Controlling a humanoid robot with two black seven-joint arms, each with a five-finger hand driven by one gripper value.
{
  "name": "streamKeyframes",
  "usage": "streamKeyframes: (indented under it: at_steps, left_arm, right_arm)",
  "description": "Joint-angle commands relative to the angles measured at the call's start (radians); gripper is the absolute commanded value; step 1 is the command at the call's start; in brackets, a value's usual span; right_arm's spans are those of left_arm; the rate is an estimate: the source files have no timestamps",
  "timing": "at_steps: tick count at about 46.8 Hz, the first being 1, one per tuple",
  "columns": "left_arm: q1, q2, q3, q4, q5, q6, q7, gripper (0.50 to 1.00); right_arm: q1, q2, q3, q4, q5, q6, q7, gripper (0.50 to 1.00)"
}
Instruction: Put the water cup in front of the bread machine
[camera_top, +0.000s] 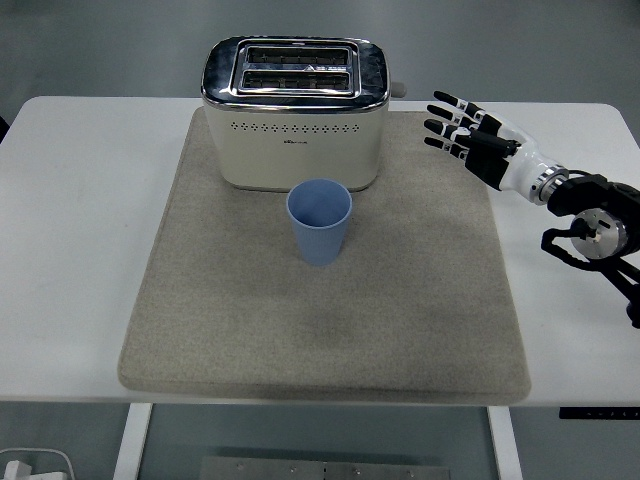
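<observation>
Smooth blue plastic cup (320, 222) stands upright on the coarse grey mat (240, 310) before the glossy cream toaster (295, 112); right hand (478, 145) fingers spread, empty.

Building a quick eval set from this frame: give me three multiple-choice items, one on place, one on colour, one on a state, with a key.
1. Where does the cup stand?
A. on the mat, just in front of the toaster
B. on bare table left of the mat
C. on top of the toaster

2. What colour is the cup?
A. red
B. blue
C. green

3. What is the right hand doing?
A. gripping the cup
B. pressing the toaster lever
C. open, holding nothing, over the mat's far right corner

Key: 1 A, it sits upright on the mat against the toaster's front. 2 B, its wall and inside are light blue. 3 C, the fingers are spread, well apart from the cup.
</observation>
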Motion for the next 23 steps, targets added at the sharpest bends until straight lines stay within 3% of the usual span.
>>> streamKeyframes:
  at_steps: [1, 23]
  left_arm:
    - [0.000, 0.000, 0.000, 0.000, -0.002, 0.000, 0.000, 1.000]
    - [0.000, 0.000, 0.000, 0.000, -0.002, 0.000, 0.000, 1.000]
  right_arm:
    - [0.018, 0.003, -0.002, -0.025, -0.007, -0.012, -0.017, 0.928]
    - [0.050, 0.043, 0.021, -0.160, 0.010, 0.003, -0.010, 0.928]
